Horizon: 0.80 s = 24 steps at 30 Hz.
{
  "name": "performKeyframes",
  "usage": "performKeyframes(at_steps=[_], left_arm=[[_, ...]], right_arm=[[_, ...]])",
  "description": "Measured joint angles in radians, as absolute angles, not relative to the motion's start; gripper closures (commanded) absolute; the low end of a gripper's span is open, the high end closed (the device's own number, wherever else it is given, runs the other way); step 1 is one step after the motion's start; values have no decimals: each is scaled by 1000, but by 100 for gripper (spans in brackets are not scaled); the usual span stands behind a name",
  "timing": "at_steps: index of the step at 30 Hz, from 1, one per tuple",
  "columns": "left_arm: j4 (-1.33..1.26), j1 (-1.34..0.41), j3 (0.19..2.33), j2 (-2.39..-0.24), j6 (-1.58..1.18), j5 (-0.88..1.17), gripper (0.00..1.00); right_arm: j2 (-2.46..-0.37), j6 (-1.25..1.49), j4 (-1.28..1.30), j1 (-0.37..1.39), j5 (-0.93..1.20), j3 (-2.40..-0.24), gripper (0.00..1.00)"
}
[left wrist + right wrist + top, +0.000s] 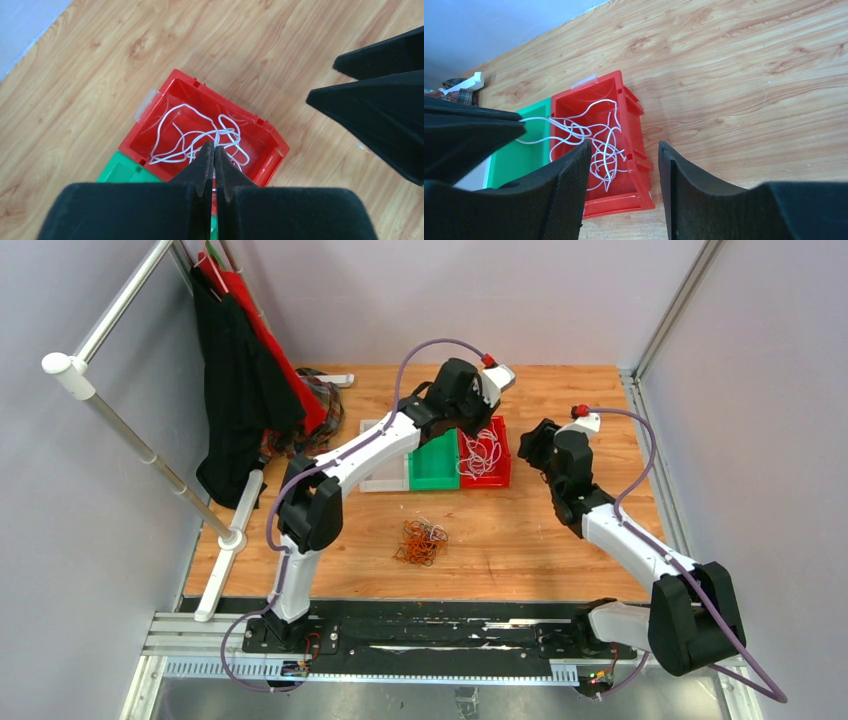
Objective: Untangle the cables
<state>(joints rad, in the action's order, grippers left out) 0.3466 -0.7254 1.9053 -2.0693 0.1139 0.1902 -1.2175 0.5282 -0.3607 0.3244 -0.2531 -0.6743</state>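
Observation:
A tangle of white cables [482,453] lies in a red bin [484,483] at mid table. My left gripper [474,420] hovers over that bin; in the left wrist view it [215,146] is shut on a strand of the white cables [200,134]. In the right wrist view, strands run slack from the tangle [599,137] left to the left gripper [474,132]. My right gripper [535,445] is open and empty just right of the red bin [624,205], its fingers [574,170] apart. A second tangle of orange cables [421,542] lies on the wood in front.
A green bin [433,480] adjoins the red bin on its left, with a clear bin [378,483] beyond it. Red and black clothes [240,380] hang from a white rail [130,435] at the far left. Grey walls close in the table.

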Motion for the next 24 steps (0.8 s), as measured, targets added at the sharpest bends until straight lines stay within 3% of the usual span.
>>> performKeyframes(at_steps=[10, 16, 21, 24], left_arm=[[309, -731, 1885, -2191, 189, 114, 99], [340, -738, 1918, -2262, 248, 88, 78], [363, -734, 1950, -2259, 292, 58, 43], [400, -724, 1971, -2243, 309, 61, 29]], right_arm=[[-1215, 523, -360, 317, -252, -665, 49], [-1215, 519, -361, 317, -234, -662, 50], [-1216, 505, -361, 317, -208, -662, 47], [-1215, 495, -361, 317, -185, -662, 44]])
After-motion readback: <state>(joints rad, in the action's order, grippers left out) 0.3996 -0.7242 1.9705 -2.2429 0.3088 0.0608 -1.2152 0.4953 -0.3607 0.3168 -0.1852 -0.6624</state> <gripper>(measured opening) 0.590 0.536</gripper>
